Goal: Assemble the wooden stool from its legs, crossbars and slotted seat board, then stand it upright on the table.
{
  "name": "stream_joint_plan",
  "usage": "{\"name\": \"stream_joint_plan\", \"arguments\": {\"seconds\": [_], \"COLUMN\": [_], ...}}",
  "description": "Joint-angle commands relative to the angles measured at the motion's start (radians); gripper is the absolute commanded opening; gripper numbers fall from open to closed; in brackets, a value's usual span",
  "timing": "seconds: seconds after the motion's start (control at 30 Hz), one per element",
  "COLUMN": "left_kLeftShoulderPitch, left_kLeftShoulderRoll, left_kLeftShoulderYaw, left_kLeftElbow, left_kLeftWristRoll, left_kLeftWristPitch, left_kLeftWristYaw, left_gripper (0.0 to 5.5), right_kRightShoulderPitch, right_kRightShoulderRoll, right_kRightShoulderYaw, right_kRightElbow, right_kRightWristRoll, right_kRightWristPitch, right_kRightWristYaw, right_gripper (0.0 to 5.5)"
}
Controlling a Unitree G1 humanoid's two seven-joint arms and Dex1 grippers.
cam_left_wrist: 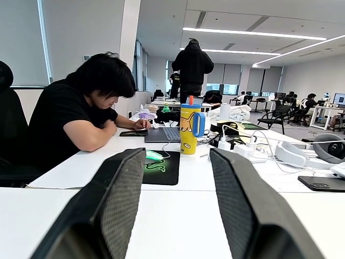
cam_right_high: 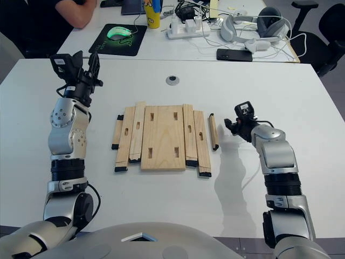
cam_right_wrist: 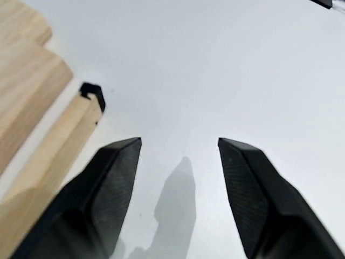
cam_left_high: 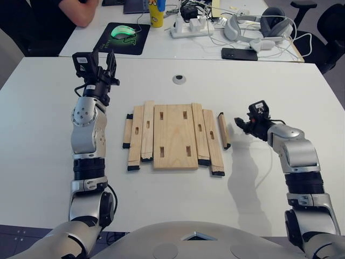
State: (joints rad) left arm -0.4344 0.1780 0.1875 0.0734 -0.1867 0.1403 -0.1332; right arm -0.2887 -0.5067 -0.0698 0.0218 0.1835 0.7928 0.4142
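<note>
Left eye view: the slotted seat board point(cam_left_high: 175, 136) lies flat mid-bench point(cam_left_high: 43, 108), with 3 wooden pieces on each side, all long axes running away from the robot. The right gripper point(cam_left_high: 239, 124) sits low just beside the outermost crossbar point(cam_left_high: 223, 130), which lies to its left. It looks the nearer arm. The left gripper point(cam_left_high: 104, 60) is raised, well apart from the wood.

Left wrist view: fingers point(cam_left_wrist: 108, 205) apart, empty.

Right wrist view: fingers apart, empty, with the crossbar's black-tipped end near one fingertip.

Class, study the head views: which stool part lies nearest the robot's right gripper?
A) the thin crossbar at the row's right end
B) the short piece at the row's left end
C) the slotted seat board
A: the thin crossbar lies flat just beside the open right gripper, not touching it.
</note>
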Motion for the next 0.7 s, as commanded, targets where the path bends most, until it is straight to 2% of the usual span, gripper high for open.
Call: {"name": "stream_joint_plan", "arguments": {"seconds": [0.03,0.1,0.2,0.4,0.7], "left_kLeftShoulderPitch": [0.010,0.007,0.009,0.012,0.013], "left_kLeftShoulderRoll": [0.001,0.000,0.001,-0.002,0.000], "left_kLeftShoulderYaw": [-0.007,-0.009,-0.011,-0.016,-0.013], "left_kLeftElbow": [0.001,0.000,-0.007,-0.016,-0.011], "left_kLeftWristRoll": [-0.001,-0.001,0.001,0.006,0.006], "left_kLeftWristPitch": [0.010,0.011,0.011,0.006,-0.002], "left_kLeftWristYaw": [-0.004,-0.005,-0.004,0.001,0.001], "left_gripper": [2.21,2.21,2.21,2.21,2.21], "right_kRightShoulderPitch": [-0.055,-0.068,-0.078,-0.064,-0.060], "right_kRightShoulderRoll": [0.089,0.107,0.091,0.085,0.099], "right_kRightShoulderYaw": [-0.099,-0.121,-0.070,-0.022,-0.043], "right_kRightElbow": [-0.124,-0.179,-0.227,-0.221,-0.189], "right_kRightWristRoll": [0.150,0.182,0.167,0.133,0.149], "right_kRightWristPitch": [0.200,0.283,0.349,0.370,0.421], "right_kRightWristYaw": [-0.010,-0.037,-0.065,-0.107,-0.111], "right_gripper": [2.66,2.66,2.66,2.66,2.66]}}
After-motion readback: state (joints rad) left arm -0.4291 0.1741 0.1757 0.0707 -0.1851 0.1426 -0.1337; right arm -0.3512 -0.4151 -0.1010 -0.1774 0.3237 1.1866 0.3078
